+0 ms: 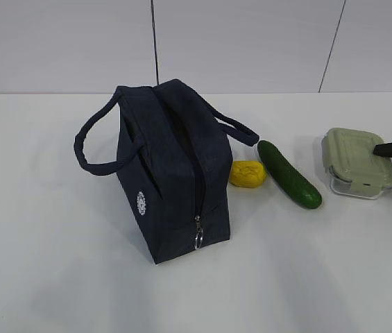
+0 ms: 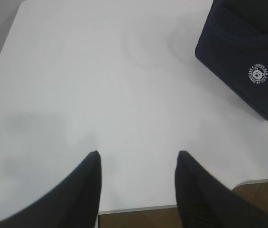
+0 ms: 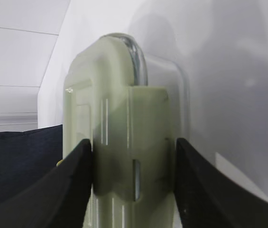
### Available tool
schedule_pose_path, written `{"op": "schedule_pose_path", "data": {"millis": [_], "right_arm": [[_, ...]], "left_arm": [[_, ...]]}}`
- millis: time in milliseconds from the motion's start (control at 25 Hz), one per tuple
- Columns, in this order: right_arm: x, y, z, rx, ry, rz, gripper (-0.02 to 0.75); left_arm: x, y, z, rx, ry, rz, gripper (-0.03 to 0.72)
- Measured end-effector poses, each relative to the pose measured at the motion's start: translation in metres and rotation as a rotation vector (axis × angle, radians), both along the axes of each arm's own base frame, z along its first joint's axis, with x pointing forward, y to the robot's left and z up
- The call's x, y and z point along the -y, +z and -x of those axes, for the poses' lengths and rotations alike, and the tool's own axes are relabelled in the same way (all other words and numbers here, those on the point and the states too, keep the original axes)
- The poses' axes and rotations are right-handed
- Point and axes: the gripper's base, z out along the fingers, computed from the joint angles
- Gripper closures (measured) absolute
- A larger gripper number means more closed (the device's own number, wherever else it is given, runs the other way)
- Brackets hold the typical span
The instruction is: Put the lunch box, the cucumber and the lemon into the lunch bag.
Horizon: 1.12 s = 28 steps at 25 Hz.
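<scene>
Lunch box (image 1: 357,162) at far right of bench (image 1: 57,277), right gripper (image 3: 134,161) clamped across its lid, left gripper (image 2: 137,164) apart and idle; next: lift toward zipped lunch bag (image 1: 171,173).

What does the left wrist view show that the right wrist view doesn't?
Only the left wrist view shows the open, empty left gripper above bare table, and the bag's round white logo. Only the right wrist view shows the right gripper with a finger on either side of the lunch box and a sliver of the lemon. Both show part of the navy lunch bag.
</scene>
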Motion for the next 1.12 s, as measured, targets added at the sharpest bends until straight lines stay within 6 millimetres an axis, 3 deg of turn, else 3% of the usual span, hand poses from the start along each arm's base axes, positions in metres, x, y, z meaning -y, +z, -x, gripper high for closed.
{"op": "schedule_pose_path", "data": {"millis": [1120], "right_arm": [[0.0002,0.0017,0.0003,-0.021,-0.006,-0.004,0.348]], "left_arm": [[0.0000,0.0000,0.0000,0.000,0.000,0.000,0.327]]}}
